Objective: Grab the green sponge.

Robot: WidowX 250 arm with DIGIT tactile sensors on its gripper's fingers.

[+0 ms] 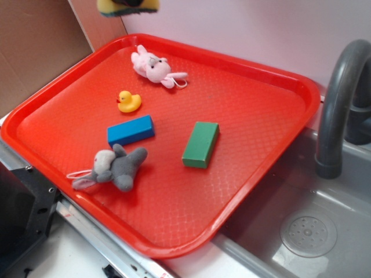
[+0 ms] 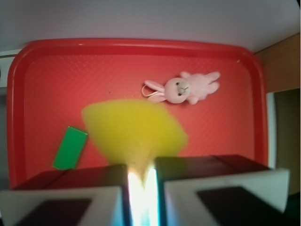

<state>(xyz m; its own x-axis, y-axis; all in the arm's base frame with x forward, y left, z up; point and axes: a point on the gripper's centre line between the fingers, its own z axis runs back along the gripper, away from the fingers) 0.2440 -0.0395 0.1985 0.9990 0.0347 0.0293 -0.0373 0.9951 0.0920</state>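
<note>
- My gripper (image 2: 140, 181) is clenched on the green sponge (image 2: 134, 134): in the wrist view its yellow foam is squeezed to a narrow wedge between my two fingers (image 2: 66, 197).
- In the exterior view the sponge (image 1: 127, 6) hangs at the top edge, well above the far left corner of the red tray (image 1: 174, 246), touching nothing on it.
- Going left to right on the tray: a grey plush bunny (image 1: 113, 169) near the front rim, a blue block (image 1: 131, 130) just behind it, a yellow rubber duck (image 1: 128, 102), a pink plush bunny (image 1: 153, 66) near the back rim, then a green block (image 1: 200, 144) lying apart from the others.
- Right of the tray sits a grey sink (image 1: 307, 231) with a curved grey faucet (image 1: 339, 98).
</note>
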